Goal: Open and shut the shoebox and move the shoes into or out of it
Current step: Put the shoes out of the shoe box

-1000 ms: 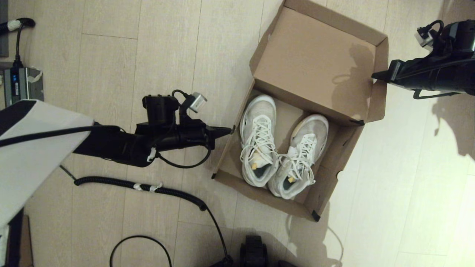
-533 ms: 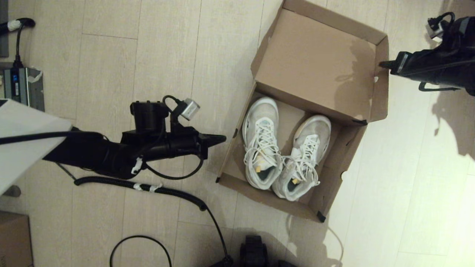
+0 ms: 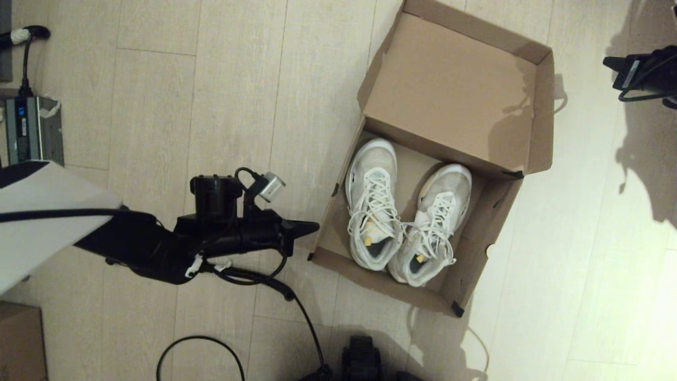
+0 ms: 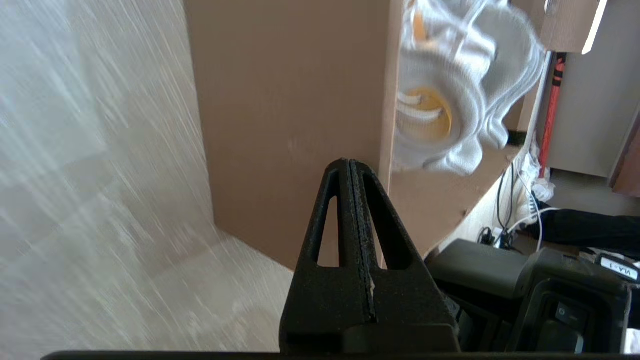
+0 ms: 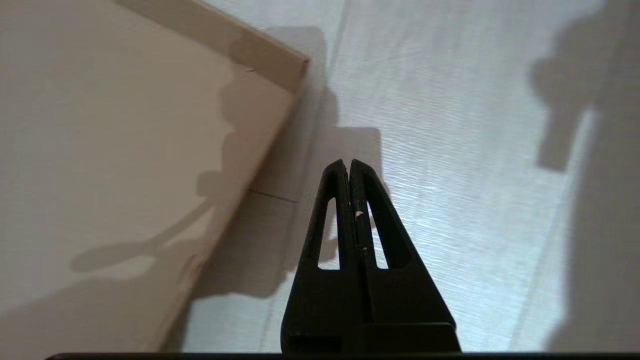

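The brown shoebox (image 3: 497, 217) lies open on the wooden floor, its hinged lid (image 3: 449, 90) folded back at the far side. Both white sneakers (image 3: 370, 206) (image 3: 431, 230) sit side by side inside, heels toward me. My left gripper (image 3: 316, 227) is shut and empty, its tip just outside the box's left wall (image 4: 280, 105), a small gap away; a sneaker (image 4: 455, 90) shows over that wall. My right gripper (image 3: 608, 62) is shut and empty at the far right, well clear of the lid's edge (image 5: 250, 42).
A coiled black cable (image 3: 248, 275) runs across the floor under the left arm. A grey power unit (image 3: 29, 129) sits at the far left, and a darker brown carton (image 3: 21, 341) at the lower left corner. Part of the robot base (image 3: 362, 360) shows at the bottom.
The right gripper has pulled away to the right from the lid's edge. The left gripper has drawn back toward me along the box's left wall. The box shifted slightly.
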Controlling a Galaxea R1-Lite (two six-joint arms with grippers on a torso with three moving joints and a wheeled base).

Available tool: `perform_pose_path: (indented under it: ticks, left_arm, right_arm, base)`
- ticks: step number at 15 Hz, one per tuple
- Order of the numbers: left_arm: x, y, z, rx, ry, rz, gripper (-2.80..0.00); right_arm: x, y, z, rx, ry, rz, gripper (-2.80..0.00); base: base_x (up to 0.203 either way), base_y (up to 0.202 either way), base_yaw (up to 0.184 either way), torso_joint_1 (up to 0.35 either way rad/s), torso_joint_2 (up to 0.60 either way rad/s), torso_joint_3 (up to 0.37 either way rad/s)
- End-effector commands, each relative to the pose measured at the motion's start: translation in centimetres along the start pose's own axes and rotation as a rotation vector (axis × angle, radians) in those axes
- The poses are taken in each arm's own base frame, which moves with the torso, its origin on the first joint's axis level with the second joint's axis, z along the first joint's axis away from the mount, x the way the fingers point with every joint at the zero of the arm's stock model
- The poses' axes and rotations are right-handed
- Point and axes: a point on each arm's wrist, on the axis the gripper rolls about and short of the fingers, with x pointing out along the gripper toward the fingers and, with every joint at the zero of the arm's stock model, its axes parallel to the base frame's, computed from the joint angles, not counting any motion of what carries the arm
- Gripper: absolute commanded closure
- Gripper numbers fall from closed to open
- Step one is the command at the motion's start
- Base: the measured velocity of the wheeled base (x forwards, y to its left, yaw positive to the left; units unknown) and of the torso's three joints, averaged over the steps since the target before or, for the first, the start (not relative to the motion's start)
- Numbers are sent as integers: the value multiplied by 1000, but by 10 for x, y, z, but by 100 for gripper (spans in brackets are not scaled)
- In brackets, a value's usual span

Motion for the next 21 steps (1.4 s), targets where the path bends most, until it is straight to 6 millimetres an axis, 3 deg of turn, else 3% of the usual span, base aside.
perform_pose_path:
  ticks: [1, 5, 9, 11, 12, 16, 18, 21]
  left_arm:
    - [6, -2, -10, -11, 19, -19, 0]
    - [17, -21, -19, -27, 51, -71, 0]
    - [22, -23, -19, -1, 21, -75, 0]
    - [7, -19, -2, 26, -22, -31, 0]
    - [-8, -16, 14, 48, -61, 3, 0]
    - [-76, -7, 67, 133, -202, 148, 0]
    - [-89, -8, 76, 150, -227, 180, 0]
    - [-89, -6, 78, 151, -230, 213, 0]
  right_arm:
    - [-5, -6, 4, -7, -6, -14, 0]
    - [-4, -8, 1, -6, -1, -18, 0]
    - [-5, -7, 0, -7, 25, -17, 0]
    - [-16, -2, 2, -25, 140, -18, 0]
    - [-24, 4, 6, -41, 189, -21, 0]
    - [-20, 39, 10, -54, 204, 22, 0]
    - [-28, 48, 13, -45, 212, 32, 0]
    - [-52, 59, 19, -26, 210, 38, 0]
  base:
    - [0, 0, 0, 0, 0, 0]
    - [0, 0, 0, 0, 0, 0]
    - [0, 0, 0, 0, 0, 0]
    - [0, 0, 0, 0, 0, 0]
    - [0, 0, 0, 0, 0, 0]
    - [0, 0, 0, 0, 0, 0]
    - [0, 0, 0, 0, 0, 0]
    - [0, 0, 0, 0, 0, 0]
